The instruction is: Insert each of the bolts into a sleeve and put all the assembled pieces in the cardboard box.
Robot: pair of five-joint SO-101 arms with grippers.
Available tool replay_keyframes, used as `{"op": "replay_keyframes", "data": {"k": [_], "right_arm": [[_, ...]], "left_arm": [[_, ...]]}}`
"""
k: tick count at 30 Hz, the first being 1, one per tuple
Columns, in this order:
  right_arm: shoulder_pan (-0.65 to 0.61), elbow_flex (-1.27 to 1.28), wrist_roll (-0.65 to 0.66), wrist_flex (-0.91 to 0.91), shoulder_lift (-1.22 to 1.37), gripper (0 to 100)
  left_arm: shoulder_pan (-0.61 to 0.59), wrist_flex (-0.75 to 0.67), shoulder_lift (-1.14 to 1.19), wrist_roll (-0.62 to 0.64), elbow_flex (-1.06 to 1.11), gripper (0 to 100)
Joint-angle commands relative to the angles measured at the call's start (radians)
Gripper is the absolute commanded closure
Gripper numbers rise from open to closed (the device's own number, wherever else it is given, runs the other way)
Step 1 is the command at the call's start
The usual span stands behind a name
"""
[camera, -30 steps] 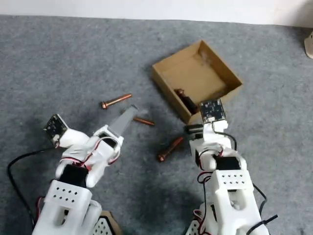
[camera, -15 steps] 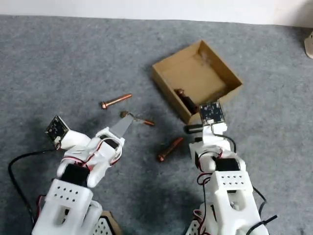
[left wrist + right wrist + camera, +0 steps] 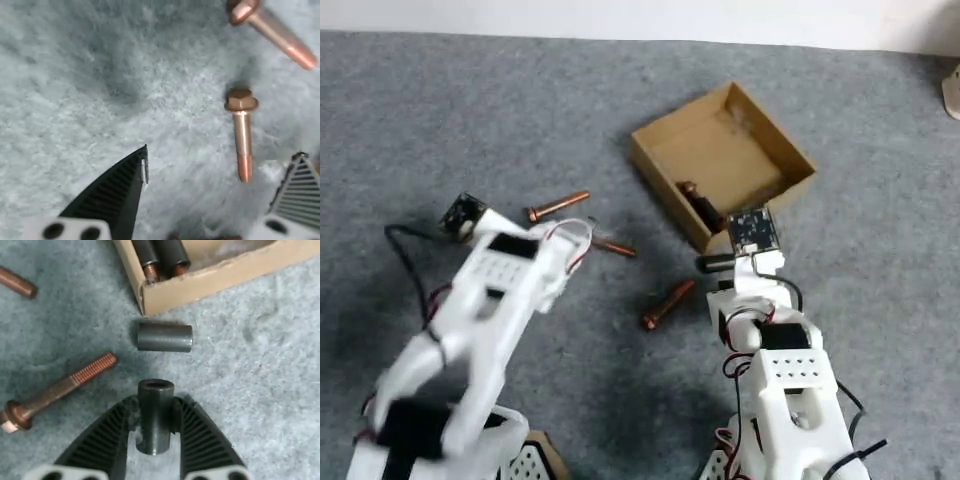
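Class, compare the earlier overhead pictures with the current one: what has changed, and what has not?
The left arm lowered and pitched forward, so the open left gripper now looks down on the short bolt. Nothing was grasped or released. The right gripper kept its sleeve; the long bolt, the thick bolt, the loose sleeve and the cardboard box stayed put.

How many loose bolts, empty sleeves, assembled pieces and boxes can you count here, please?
Loose bolts: 3
Empty sleeves: 2
Assembled pieces: 2
Cardboard box: 1
Total: 8
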Motion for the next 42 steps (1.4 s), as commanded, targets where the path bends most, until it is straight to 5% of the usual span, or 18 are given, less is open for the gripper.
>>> {"op": "replay_keyframes", "data": {"k": [1,9,16,25,29,39,42], "right_arm": [[-0.007,-0.005,-0.005,-0.038,-0.024,99.2],[-0.01,0.022,-0.005,-0.041,-0.028,99.2],[-0.01,0.031,-0.003,-0.088,-0.028,99.2],[-0.007,0.031,-0.003,-0.09,-0.028,99.2],[-0.007,0.031,-0.003,-0.09,-0.028,99.2],[-0.012,0.031,-0.003,-0.088,-0.033,99.2],[-0.012,0.056,-0.003,-0.085,-0.091,99.2]], "left_arm": [[0.03,0.005,0.136,0.1,-0.136,61],[0.027,0.103,0.38,0.278,-0.397,66],[0.002,0.351,0.657,0.284,-0.757,83],[0.013,0.532,0.949,0.281,-1.082,85],[-0.001,0.641,0.964,0.284,-1.171,99],[-0.013,0.853,0.872,0.276,-1.362,99],[-0.008,0.853,0.791,0.176,-1.33,99]]}}
